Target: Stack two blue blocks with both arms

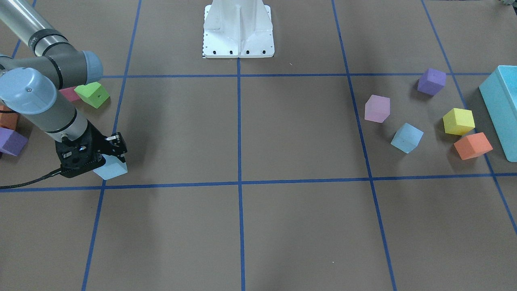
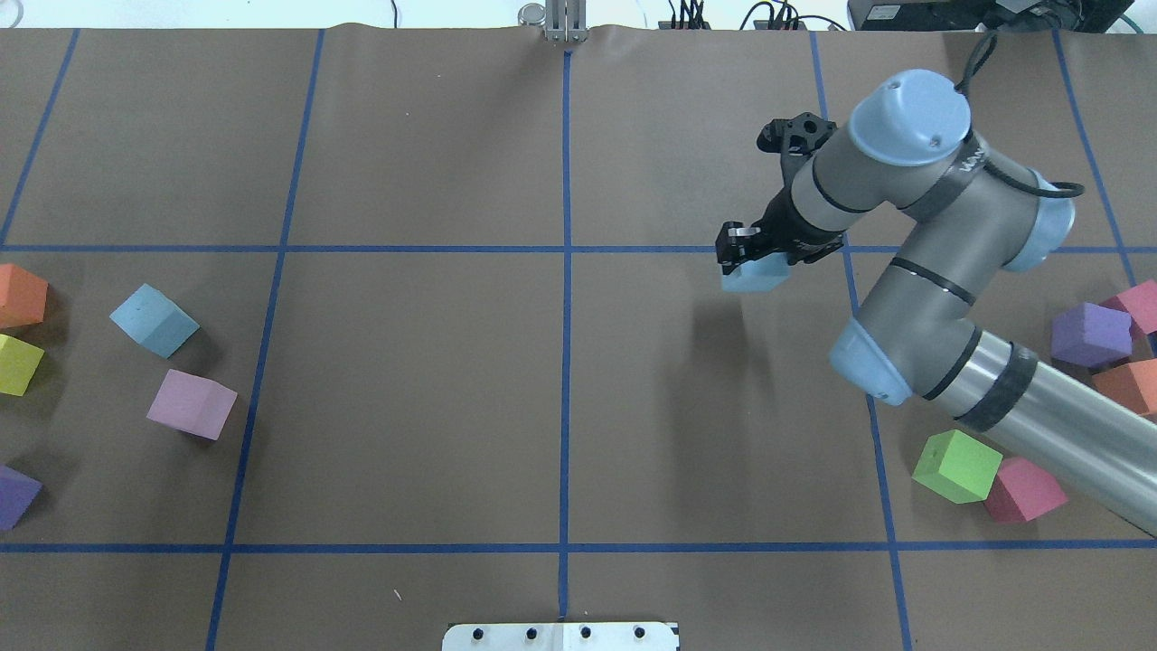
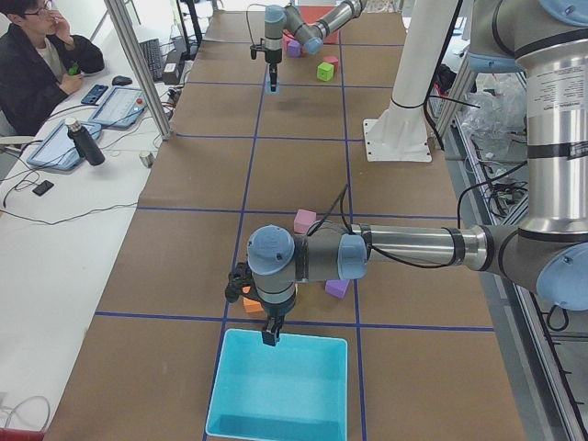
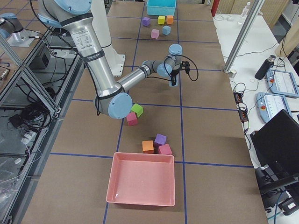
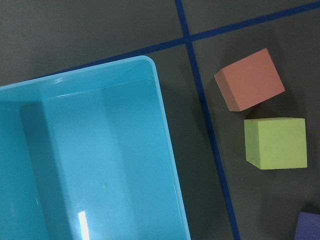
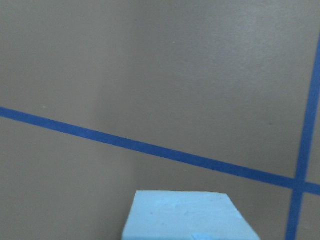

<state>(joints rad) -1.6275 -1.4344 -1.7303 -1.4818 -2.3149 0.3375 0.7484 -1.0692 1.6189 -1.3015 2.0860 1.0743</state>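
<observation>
The right end effector is clamped on one blue block, just under it. The other blue block sits far off to its side. The left end effector is open. A weak squeeze could drop the block.

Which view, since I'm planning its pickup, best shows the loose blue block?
Overhead exterior: the loose blue block lies large, unobstructed. Front-facing shows it nearly as well, exterior right tiny; the others miss it.
</observation>
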